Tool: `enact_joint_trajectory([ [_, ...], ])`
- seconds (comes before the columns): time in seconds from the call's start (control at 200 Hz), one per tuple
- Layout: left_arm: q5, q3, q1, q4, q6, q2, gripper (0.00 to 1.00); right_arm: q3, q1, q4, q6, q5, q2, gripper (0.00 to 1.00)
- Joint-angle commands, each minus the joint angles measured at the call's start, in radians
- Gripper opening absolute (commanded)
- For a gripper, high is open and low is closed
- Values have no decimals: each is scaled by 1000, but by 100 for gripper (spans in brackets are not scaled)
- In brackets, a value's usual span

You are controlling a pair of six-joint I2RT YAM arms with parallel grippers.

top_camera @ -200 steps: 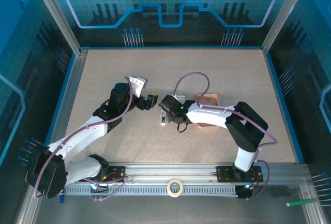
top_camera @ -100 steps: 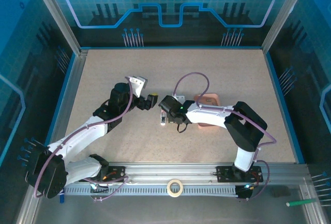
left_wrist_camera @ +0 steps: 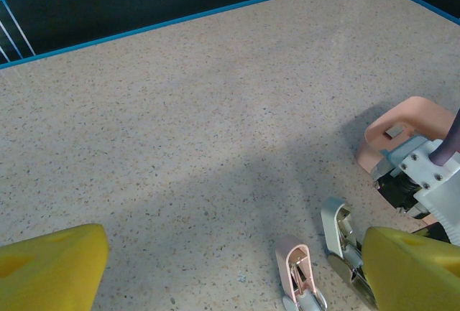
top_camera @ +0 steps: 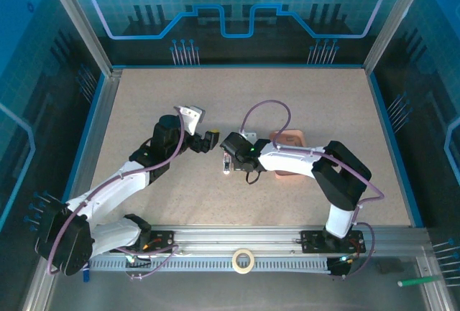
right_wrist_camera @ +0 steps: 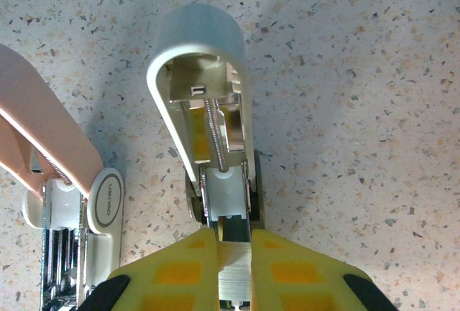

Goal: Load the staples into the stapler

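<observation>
Speckled beige tabletop [top_camera: 144,95] is lying under both arms inside a blue-lit enclosure. The left gripper [left_wrist_camera: 230,264] is hanging above it with yellow pads spread wide, gripping nothing. Beside a salmon-pink mini stapler [right_wrist_camera: 50,146], a pale grey mini stapler [right_wrist_camera: 205,45] is lying flipped open, its long axis running straight away from the right gripper [right_wrist_camera: 233,243]. That gripper is pinching a ridged metal strip of staples [right_wrist_camera: 233,275] between its pads, the strip pointing lengthwise into the grey stapler's channel.
</observation>
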Motion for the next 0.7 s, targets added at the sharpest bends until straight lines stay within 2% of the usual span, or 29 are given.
enact_joint_trajectory([
  [0.0, 15, 23, 7, -5, 4, -8, 92, 16, 5, -6, -2, 16, 2, 14],
  [0.695, 13, 23, 7, -6, 7, -8, 92, 4, 1, -4, 8, -14, 48, 14],
])
